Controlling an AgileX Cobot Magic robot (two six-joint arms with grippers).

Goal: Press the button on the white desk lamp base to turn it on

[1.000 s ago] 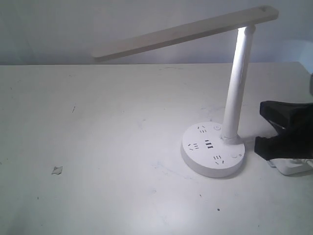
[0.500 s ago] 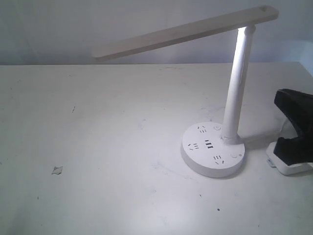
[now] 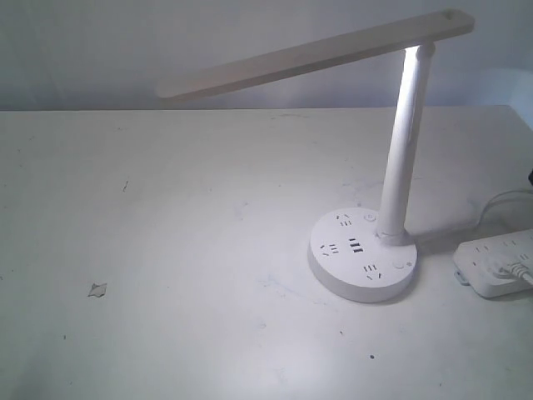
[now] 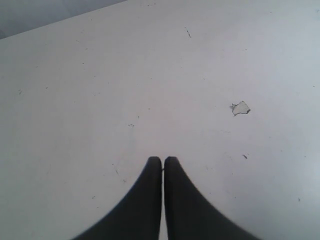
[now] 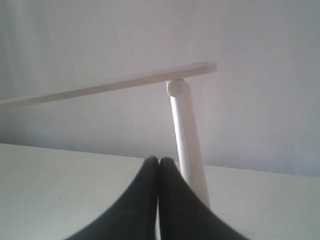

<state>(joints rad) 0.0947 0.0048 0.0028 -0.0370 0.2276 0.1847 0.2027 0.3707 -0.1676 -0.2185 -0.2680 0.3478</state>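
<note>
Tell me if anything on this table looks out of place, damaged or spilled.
Only a small scrap or chip lying alone on the table, far left of the lamp, plus faint scuffs. The lamp stands upright, nothing spilled.

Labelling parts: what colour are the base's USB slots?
USB slots are dark, almost black; best in exterior view.

We have pulled our right end effector (image 5: 159, 161) away from beside the base (image 3: 356, 277), out of the exterior view, uncovering the power strip (image 3: 481, 265) there.
</note>
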